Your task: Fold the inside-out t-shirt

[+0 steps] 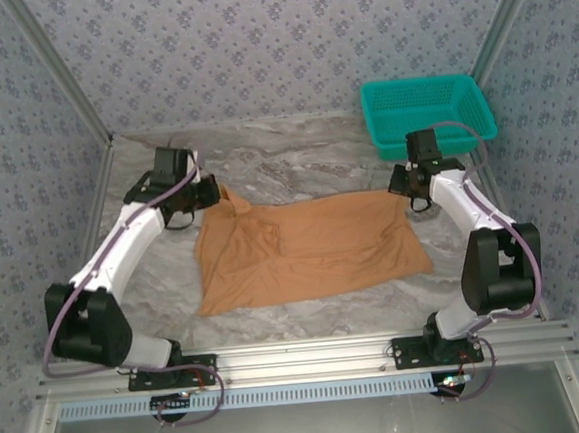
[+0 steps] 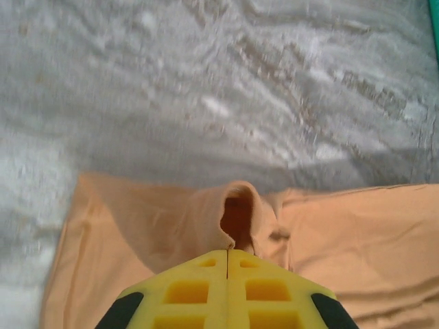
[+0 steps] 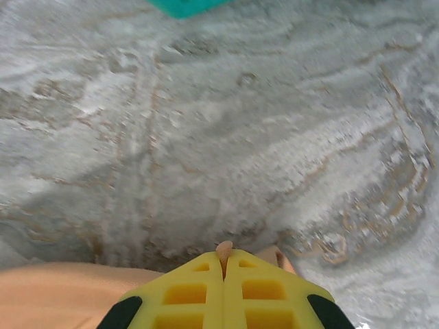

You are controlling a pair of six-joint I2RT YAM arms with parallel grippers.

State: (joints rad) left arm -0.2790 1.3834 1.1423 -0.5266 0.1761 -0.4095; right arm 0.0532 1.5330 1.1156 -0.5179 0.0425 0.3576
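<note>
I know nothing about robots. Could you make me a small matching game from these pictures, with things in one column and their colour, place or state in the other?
Things:
1. t-shirt
2. basket
3. left gripper
4. right gripper

Descriptions:
A. teal, at the far right corner of the table
B. shut on the t-shirt's far-left corner
C. orange-tan, spread between the arms
D. shut on the t-shirt's far-right corner

Pairs: 1-C, 2-A, 3-B, 4-D

Even light, blurry wrist views
</note>
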